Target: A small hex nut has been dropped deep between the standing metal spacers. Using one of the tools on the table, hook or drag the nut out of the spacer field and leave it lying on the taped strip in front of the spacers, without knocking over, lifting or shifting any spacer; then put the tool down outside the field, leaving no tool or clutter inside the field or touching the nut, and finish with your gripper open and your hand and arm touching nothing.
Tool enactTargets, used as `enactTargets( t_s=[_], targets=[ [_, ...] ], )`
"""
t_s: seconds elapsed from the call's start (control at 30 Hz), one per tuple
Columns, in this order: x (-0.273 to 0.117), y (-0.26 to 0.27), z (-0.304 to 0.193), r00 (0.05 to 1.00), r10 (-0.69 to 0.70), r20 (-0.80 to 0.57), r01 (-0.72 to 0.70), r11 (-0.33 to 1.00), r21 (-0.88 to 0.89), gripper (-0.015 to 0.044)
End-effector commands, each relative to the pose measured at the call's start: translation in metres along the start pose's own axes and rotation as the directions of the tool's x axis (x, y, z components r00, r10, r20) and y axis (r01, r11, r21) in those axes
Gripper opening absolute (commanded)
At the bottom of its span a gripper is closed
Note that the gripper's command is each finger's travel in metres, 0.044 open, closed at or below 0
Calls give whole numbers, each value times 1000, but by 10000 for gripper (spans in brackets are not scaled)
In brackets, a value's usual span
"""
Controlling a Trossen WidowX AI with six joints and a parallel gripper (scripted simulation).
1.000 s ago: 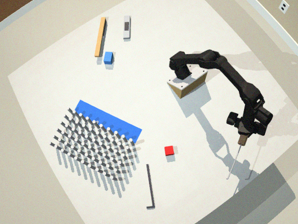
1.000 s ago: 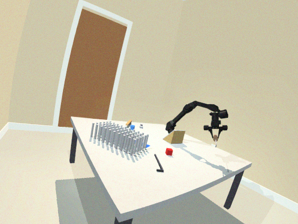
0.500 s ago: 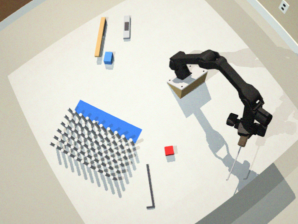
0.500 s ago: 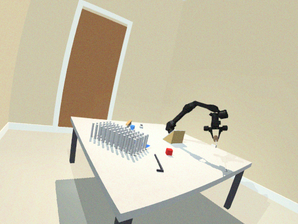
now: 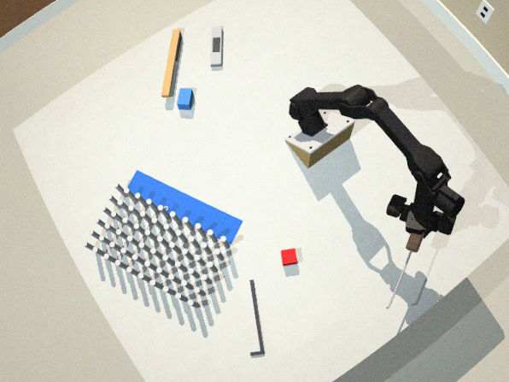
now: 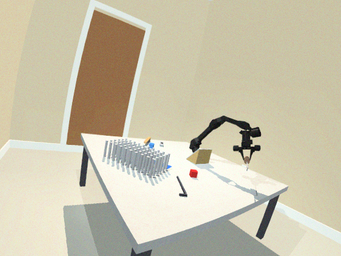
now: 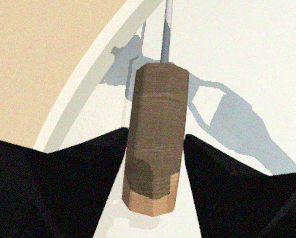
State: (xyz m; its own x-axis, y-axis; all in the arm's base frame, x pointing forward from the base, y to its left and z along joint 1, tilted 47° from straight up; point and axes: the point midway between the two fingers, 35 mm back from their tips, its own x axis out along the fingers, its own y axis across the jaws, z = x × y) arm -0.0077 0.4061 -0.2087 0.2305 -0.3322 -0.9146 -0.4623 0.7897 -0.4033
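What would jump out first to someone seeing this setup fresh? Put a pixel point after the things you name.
Probably the dense block of upright metal spacers [image 5: 160,247] [image 6: 137,157], with a bright blue strip [image 5: 185,204] [image 6: 169,166] along one side. Next, the black arm [image 5: 397,132] [image 6: 217,122] reaching out on the other side of the table, its gripper [image 5: 413,240] [image 6: 246,160] [image 7: 156,137] shut on a brown-handled tool [image 5: 413,243] [image 6: 246,160] [image 7: 159,115]. The red cube [image 5: 289,256] [image 6: 193,173] between them also stands out.

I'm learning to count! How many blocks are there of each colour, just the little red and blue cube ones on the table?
Small red cube-shaped blocks: 1
Small blue cube-shaped blocks: 1
Total: 2
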Motion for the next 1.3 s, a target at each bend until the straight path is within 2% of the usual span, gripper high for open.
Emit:
enactTargets(
  t_s=[0.0,1.27],
  targets=[
    [3,0,-1,1000,1,1,-1,1000,3,0],
    [30,-4,-11,1000,2,1,-2,1000,3,0]
  ],
)
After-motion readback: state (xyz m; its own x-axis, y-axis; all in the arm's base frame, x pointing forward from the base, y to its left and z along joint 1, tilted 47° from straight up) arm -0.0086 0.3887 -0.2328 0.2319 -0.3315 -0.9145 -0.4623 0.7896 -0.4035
